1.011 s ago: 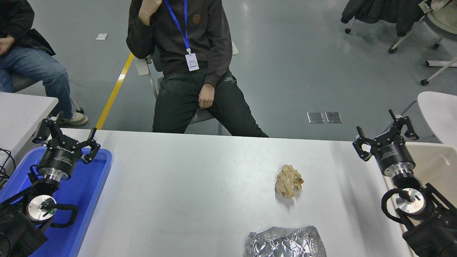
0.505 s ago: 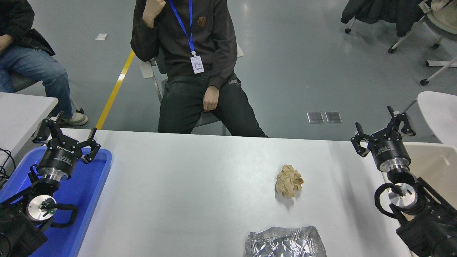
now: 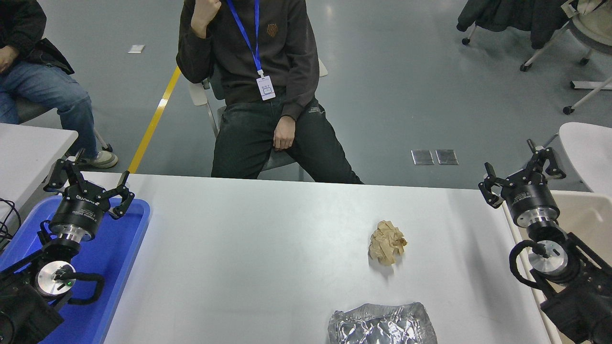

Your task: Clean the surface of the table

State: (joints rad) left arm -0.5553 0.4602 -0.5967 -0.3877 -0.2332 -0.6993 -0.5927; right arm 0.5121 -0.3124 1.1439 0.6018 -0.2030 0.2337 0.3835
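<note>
The white table surface (image 3: 248, 248) fills the middle of the head view. A crumpled ball of brown paper (image 3: 387, 242) lies on it right of centre. A crumpled sheet of silver foil (image 3: 381, 325) sits at the near edge. My right gripper (image 3: 521, 171) hangs open above the table's far right corner, well right of the paper ball and holding nothing. My left gripper (image 3: 88, 179) stands open over the blue tray at the lower left, also holding nothing.
A blue plastic tray (image 3: 114, 267) lies along the table's left end. A beige bin (image 3: 585, 215) stands off the right end. A person (image 3: 258, 91) sits at the far side; another sits at the top left beside a smaller white table (image 3: 28, 148).
My right gripper rose and drifted left, then swung back right and a little farther from me, still open. The seated person shifted slightly right. Left arm, paper and foil stayed put.
</note>
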